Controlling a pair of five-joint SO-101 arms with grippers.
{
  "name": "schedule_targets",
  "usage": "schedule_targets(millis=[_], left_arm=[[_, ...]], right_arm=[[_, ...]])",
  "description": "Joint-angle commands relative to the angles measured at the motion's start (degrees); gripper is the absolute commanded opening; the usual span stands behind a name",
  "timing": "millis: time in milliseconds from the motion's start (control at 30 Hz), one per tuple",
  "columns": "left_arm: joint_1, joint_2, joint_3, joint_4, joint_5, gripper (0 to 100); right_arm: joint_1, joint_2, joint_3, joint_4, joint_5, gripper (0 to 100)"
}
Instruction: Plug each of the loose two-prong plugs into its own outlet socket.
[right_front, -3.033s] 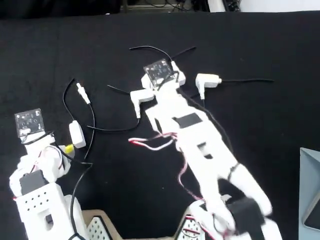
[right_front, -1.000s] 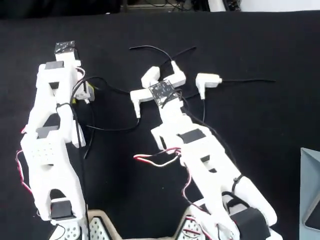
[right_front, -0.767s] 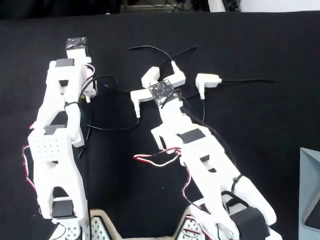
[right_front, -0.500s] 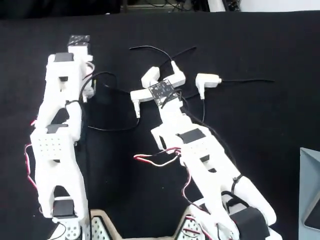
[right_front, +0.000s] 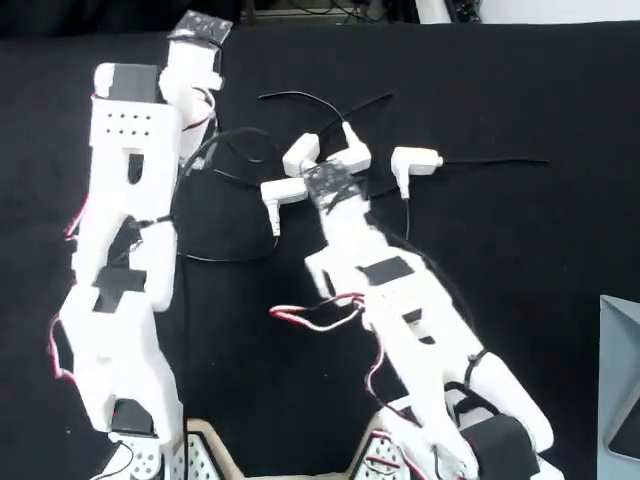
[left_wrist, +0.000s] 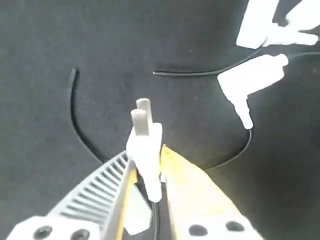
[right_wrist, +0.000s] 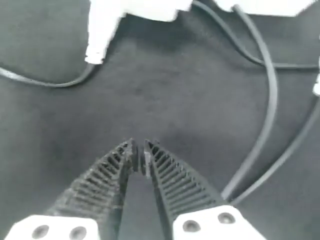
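Left arm, folded back at the near edge three seconds ago, is now stretched far out over the counter (right_front: 520, 280). The two-prong plug (left_wrist: 145, 137) that lay loose on the cloth beside it has gone up with it. Left end effector (left_wrist: 146, 156) is clamped on the plug body, prongs pointing forward and clear of the cloth, its black cable (right_front: 215, 160) trailing in a loop.

Right arm has barely shifted over the last second. Right end effector (right_wrist: 139, 152) hovers low over the cloth, fingers together on nothing, beside the cluster of white socket pieces (right_front: 285, 190).

Reading: pick-up done for this plug, insertion not yet. The nearest socket piece (left_wrist: 252, 79) lies off to one side of the prongs and well apart. It looks light enough to slide, so bracing from the right arm seems likely to be needed.
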Motion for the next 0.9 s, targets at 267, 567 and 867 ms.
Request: schedule_targets(millis=[267, 567, 867], left_arm=[[5.76, -19.34, 28.18, -4.22, -21.54, 3], [17.89, -40.97, 64.84, -23.03, -21.98, 3], [25.27, -50.46, 88.84, -37.80, -15.56, 15]], right_arm=[[12.75, -2.59, -3.91, -0.53, 4.04, 1.2], [17.76, -5.67, -3.65, -0.53, 6.51, 1.2], [18.11, -6.81, -3.30, -0.53, 6.51, 1.2]])
